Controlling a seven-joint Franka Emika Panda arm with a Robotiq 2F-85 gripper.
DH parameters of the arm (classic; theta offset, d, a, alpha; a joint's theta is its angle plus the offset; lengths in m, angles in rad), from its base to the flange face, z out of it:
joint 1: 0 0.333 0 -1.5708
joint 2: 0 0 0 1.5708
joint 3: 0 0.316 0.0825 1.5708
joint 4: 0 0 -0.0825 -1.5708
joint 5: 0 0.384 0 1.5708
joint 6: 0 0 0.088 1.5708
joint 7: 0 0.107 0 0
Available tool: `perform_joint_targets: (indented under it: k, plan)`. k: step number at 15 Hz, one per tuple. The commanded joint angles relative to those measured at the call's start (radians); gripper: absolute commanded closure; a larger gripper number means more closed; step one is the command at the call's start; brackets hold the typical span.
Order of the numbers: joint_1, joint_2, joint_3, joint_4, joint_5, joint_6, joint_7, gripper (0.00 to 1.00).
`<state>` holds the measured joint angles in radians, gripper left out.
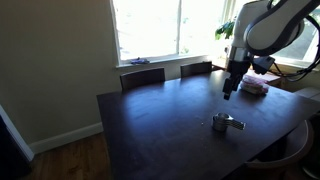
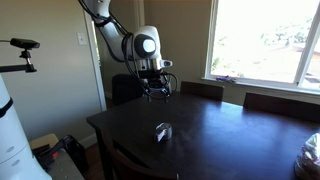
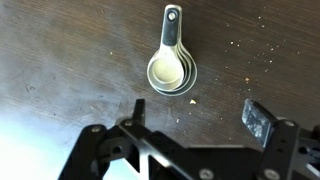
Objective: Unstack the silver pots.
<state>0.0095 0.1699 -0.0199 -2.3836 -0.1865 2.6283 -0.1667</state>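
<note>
Hovering hand [image 3: 197, 115] above nested silver pots [image 3: 172, 68]

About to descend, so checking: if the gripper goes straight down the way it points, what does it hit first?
Probably the stacked silver pots on the dark table: they lie ahead of the gripper, between its open jaws, slightly off centre. Depth is unclear.

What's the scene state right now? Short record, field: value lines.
objects: silver pots, nested in one stack
support: dark table, stack resting on it
tool: tool open, empty, raised above the table
contact: none; tool clear of the stack
task state: pots not yet unstacked
other: pinkish object on the table beyond the tool
</note>
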Motion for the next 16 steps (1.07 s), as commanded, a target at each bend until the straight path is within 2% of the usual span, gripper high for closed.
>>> perform_joint_targets:
  k: [1,5,9,12,16]
  plan:
    - [-0.014,0.012,-0.007,-0.009,0.007,0.028,0.029,0.00]
    - [-0.066,0.046,-0.024,-0.038,0.069,0.074,-0.019,0.00]
    - [-0.119,0.109,-0.012,-0.048,0.120,0.131,-0.100,0.00]
    - [-0.146,0.166,0.001,-0.043,0.127,0.197,-0.146,0.00]
    - [-0.170,0.223,0.027,-0.033,0.122,0.226,-0.180,0.00]
